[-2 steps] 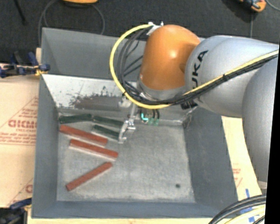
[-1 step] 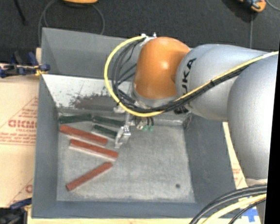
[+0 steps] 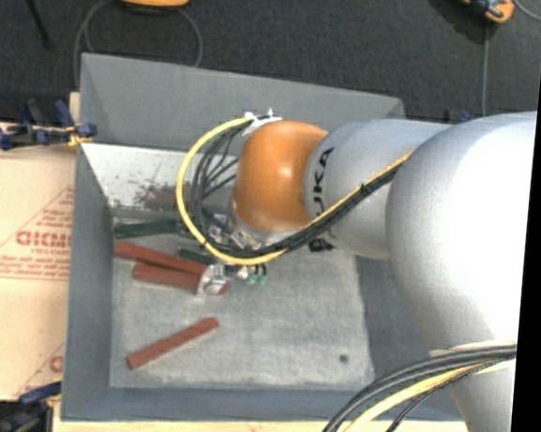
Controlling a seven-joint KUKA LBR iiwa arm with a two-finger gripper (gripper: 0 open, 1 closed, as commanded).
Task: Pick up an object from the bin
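Arm hangs above three brown sticks (two beside the end effector)

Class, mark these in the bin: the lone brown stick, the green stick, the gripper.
Lone brown stick (image 3: 173, 342): camera view, middle of its length.
Green stick (image 3: 146, 229): camera view, its left part.
Gripper (image 3: 216, 282): camera view, its metal tip.

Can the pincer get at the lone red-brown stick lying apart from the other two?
Probably yes. The lone stick lies flat on bare bin floor, nothing on it; the pincer sits nearby at the ends of the two other sticks.
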